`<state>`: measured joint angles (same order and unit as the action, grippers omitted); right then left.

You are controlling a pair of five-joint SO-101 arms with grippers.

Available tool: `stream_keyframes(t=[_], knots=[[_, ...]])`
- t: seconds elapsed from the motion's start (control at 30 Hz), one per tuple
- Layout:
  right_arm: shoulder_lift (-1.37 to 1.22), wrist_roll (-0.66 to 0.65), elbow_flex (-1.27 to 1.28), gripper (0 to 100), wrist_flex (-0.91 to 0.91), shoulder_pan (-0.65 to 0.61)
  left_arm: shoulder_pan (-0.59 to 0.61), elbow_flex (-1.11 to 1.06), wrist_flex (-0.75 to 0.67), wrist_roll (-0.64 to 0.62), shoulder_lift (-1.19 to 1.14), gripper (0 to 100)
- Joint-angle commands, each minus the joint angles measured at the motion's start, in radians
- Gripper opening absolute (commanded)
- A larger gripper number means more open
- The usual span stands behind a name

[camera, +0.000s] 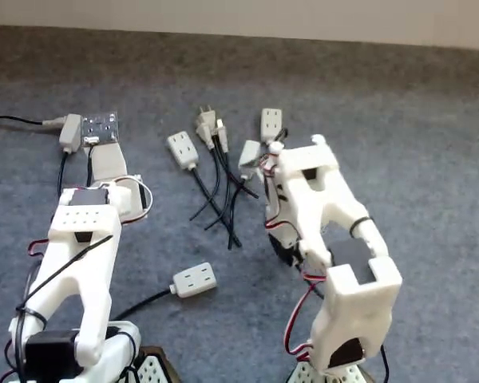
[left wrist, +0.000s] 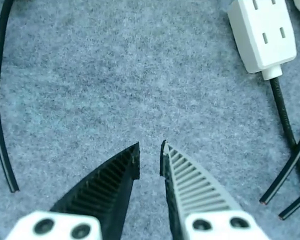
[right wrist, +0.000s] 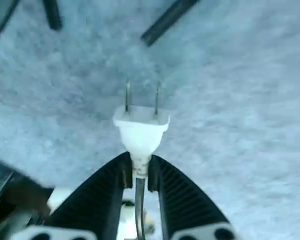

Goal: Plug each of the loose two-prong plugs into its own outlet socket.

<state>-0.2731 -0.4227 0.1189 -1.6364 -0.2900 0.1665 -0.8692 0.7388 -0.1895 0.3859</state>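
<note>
While the right arm has a plug gripped, step: a later insertion, carry-and-align phase; one plug already looks mated in the socket at the far left
held plug (right wrist: pixel 141 126): white two-prong, over the carpet (right wrist: pixel 240 125), prongs pointing away from the wrist, both look straight
right gripper (right wrist: pixel 137 167): closed on the held plug at its neck, where the cord leaves; plug body sticks out ahead of the tips
loose plugs (camera: pixel 207 122): three lying together at the far middle of the carpet, cords trailing back toward the arms
far socket (camera: pixel 271 124): just beyond the right arm's head
middle socket (camera: pixel 182 149): just beside the loose plugs, on the left arm's side
white block (camera: pixel 249 152): likely another socket, close beside the right arm's head, partly hidden
near socket (camera: pixel 195 280): between the two arms, well apart from the rest
left gripper (left wrist: pixel 150 146): jaws a narrow gap apart, holding nothing, over bare carpet with the middle socket near
next move: my read, line both prongs with one slot pair, then push straight along the prong axis
needs: sockets lie unanchored, so one will likely slide; the left gripper pinning its body would help
risk: a neck grip may let the plug pivot under push
</note>
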Motion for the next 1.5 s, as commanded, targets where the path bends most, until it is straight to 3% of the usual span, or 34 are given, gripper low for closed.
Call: stream_keyframes(t=[0.0,0.17,0.43,0.6,0.73,0.87,1.17,1.37,1.47], knots=[[0.223,-0.074,0.025,0.7,0.091,0.047,0.004,0.004,-0.018,-0.002,0.024,9],[0.452,-0.247,0.171,0.6,0.124,0.019,0.005,0.002,-0.017,0.051,0.030,9],[0.691,-0.210,0.380,0.6,0.097,-0.001,-0.019,0.004,-0.011,0.196,0.031,9],[0.960,-0.100,0.679,0.6,0.412,0.015,-0.101,0.038,0.103,0.344,0.035,9],[1.181,-0.048,0.958,0.6,0.599,-0.084,-0.128,0.025,0.115,0.396,0.113,9],[1.311,-0.025,1.133,0.6,0.711,-0.194,-0.209,-0.062,0.117,0.416,0.278,17],[1.376,-0.021,1.150,0.6,0.716,-0.389,-0.255,-0.369,0.126,0.416,0.937,22],[1.376,0.011,1.142,0.6,0.736,-0.443,-0.289,-0.438,0.358,0.414,1.440,26],[1.356,0.043,1.093,0.6,0.769,-0.453,-0.341,-0.409,0.410,0.411,1.437,26]])
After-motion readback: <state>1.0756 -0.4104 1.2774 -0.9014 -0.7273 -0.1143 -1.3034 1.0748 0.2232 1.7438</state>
